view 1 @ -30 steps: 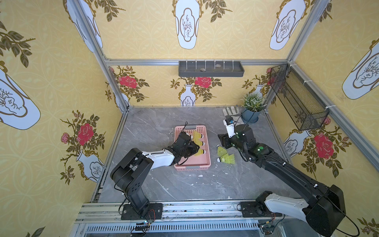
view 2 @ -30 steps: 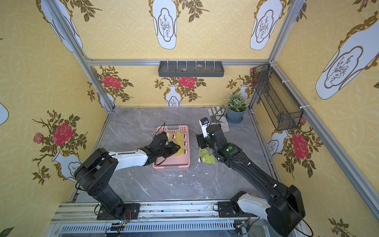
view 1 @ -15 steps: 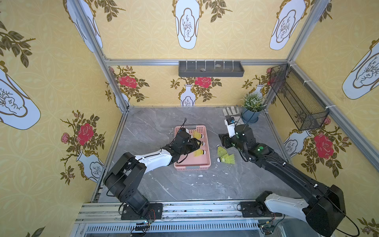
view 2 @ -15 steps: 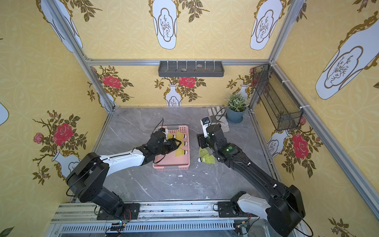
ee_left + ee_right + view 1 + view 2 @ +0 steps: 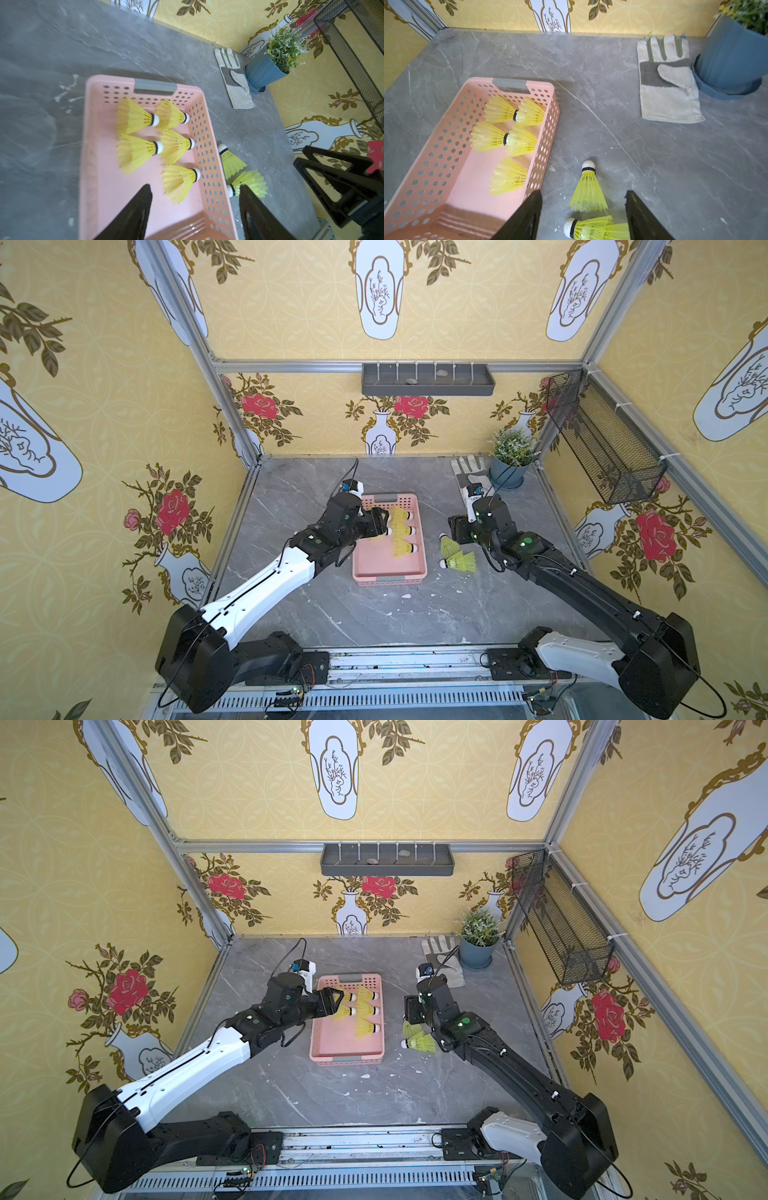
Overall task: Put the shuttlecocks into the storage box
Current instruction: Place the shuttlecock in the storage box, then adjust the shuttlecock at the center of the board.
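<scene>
Open right gripper [image 5: 584, 194] hovers over two loose shuttlecocks [image 5: 588, 191] on the table [image 5: 654, 155], just beside the box [image 5: 436, 155].
One points tip-away between its jaws, the other lies crosswise; five lie in the box, by the open, empty left gripper [image 5: 195, 187].

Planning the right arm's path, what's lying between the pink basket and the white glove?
Nothing: in the right wrist view the grey table between the storage box and the glove is bare. The two loose shuttlecocks lie nearer the robot.
</scene>
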`<state>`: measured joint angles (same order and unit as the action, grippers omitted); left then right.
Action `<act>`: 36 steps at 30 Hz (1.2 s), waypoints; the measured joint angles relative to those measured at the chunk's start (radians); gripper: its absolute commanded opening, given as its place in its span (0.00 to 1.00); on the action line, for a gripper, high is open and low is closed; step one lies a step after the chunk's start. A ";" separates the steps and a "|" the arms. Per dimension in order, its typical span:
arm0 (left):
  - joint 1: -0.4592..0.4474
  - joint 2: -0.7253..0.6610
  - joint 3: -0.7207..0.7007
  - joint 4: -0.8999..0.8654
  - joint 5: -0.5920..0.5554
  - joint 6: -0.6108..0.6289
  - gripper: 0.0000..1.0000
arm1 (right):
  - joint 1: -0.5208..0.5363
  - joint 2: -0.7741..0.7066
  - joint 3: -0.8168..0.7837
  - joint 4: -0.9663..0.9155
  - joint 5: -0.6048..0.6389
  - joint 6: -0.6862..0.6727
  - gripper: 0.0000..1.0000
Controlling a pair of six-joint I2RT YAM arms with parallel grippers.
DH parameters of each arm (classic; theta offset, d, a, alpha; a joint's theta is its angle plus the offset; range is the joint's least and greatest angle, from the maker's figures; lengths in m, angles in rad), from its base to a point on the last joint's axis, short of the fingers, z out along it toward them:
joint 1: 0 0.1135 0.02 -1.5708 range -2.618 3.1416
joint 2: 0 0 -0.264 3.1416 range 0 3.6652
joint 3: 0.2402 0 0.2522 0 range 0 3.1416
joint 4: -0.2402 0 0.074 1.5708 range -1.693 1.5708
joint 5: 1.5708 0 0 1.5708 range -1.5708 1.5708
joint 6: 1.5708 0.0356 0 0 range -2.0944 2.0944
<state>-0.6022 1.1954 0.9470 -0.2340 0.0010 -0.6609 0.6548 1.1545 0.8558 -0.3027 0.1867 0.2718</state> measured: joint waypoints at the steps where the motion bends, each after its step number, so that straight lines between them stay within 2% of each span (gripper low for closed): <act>1: 0.020 -0.021 0.012 -0.031 0.009 0.028 0.70 | 0.000 0.001 -0.005 -0.009 -0.004 0.010 0.66; 6: 0.120 -0.106 0.073 -0.192 0.090 0.162 0.71 | 0.000 0.025 -0.027 -0.046 -0.034 0.043 0.65; 11: 0.196 -0.143 0.113 -0.308 0.149 0.290 0.71 | -0.008 0.072 -0.036 -0.091 -0.051 0.050 0.59; 17: 0.225 -0.165 0.109 -0.368 0.148 0.373 0.71 | -0.028 0.132 -0.035 -0.128 -0.074 0.048 0.49; 26: 0.257 -0.199 0.071 -0.369 0.130 0.411 0.71 | -0.049 0.224 -0.015 -0.134 -0.133 0.021 0.37; 36: 0.293 -0.218 0.058 -0.364 0.130 0.416 0.71 | -0.067 0.354 0.032 -0.076 -0.178 0.019 0.31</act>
<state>-0.3088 0.9775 1.0046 -0.5976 0.1310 -0.2451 0.5880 1.5089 0.8875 -0.3786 0.0090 0.2905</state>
